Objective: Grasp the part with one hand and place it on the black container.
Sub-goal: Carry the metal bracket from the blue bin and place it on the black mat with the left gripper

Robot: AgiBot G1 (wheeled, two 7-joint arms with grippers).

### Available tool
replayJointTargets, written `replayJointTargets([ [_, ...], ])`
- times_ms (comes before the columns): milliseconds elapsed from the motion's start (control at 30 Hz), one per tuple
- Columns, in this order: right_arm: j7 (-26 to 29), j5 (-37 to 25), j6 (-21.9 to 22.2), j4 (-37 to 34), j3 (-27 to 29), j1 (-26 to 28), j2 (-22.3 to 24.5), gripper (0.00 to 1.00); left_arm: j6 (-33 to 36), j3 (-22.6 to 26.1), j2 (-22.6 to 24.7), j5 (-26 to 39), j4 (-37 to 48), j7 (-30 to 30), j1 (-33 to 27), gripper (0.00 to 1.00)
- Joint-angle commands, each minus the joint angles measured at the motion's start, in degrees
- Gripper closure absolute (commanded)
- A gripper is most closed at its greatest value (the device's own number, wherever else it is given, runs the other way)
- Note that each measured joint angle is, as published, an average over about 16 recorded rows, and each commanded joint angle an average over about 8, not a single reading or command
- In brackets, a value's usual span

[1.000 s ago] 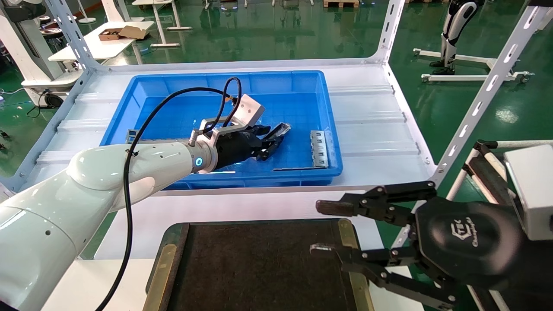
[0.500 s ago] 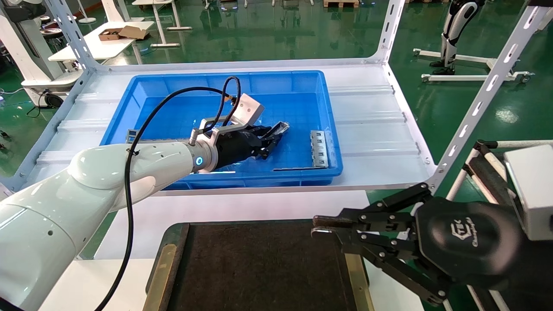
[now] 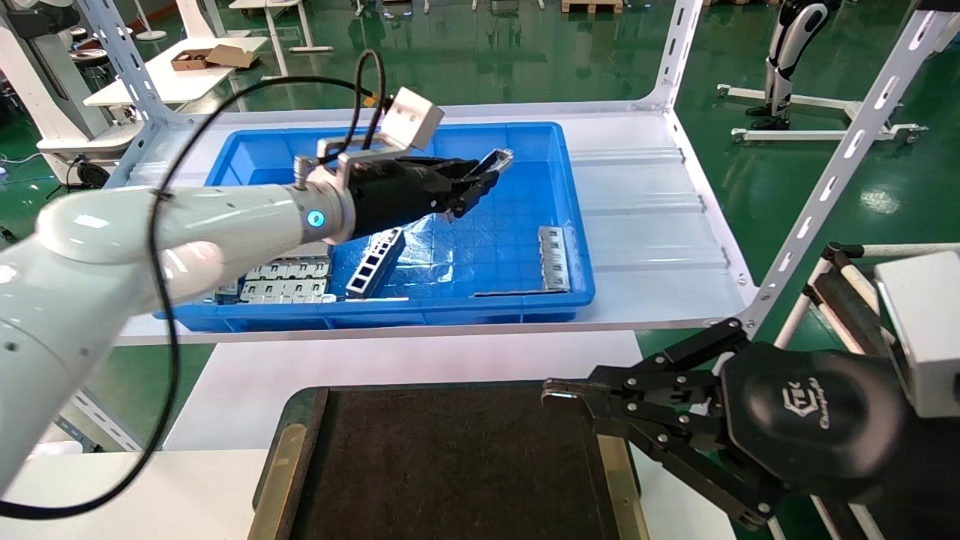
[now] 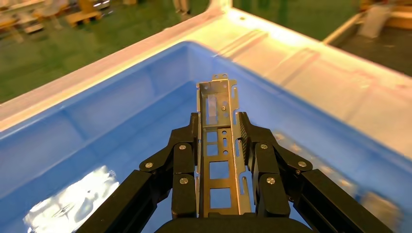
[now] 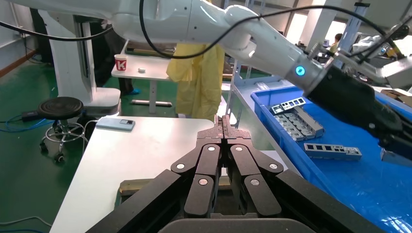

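A green workshop floor lies behind the white counter [image 3: 645, 195]. My left end effector [image 3: 480, 176] has its fingers clamped on the part [image 4: 217, 145], held above the blue bin [image 3: 570, 225]; carrying it to the black container [image 3: 450, 465] remains. The right end effector [image 3: 559, 390], closed and empty, hides that container's corner.
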Motion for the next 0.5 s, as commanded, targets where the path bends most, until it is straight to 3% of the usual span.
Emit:
replayJointTargets([
  [33, 0.0, 0.0, 0.0, 0.0, 0.0, 0.0, 0.0, 1.0, 2.8, -0.6, -1.0, -0.9, -0.2, 1.2, -0.5, 1.0],
  [267, 0.0, 0.0, 0.0, 0.0, 0.0, 0.0, 0.0, 1.0, 10.7, -2.1, -7.3, -3.9, -8.1, 2.1, 1.8, 1.0],
  [500, 0.0, 0.0, 0.0, 0.0, 0.0, 0.0, 0.0, 1.0, 13.1, -2.7, -14.8, -6.4, -21.0, -1.7, 5.8, 1.0],
])
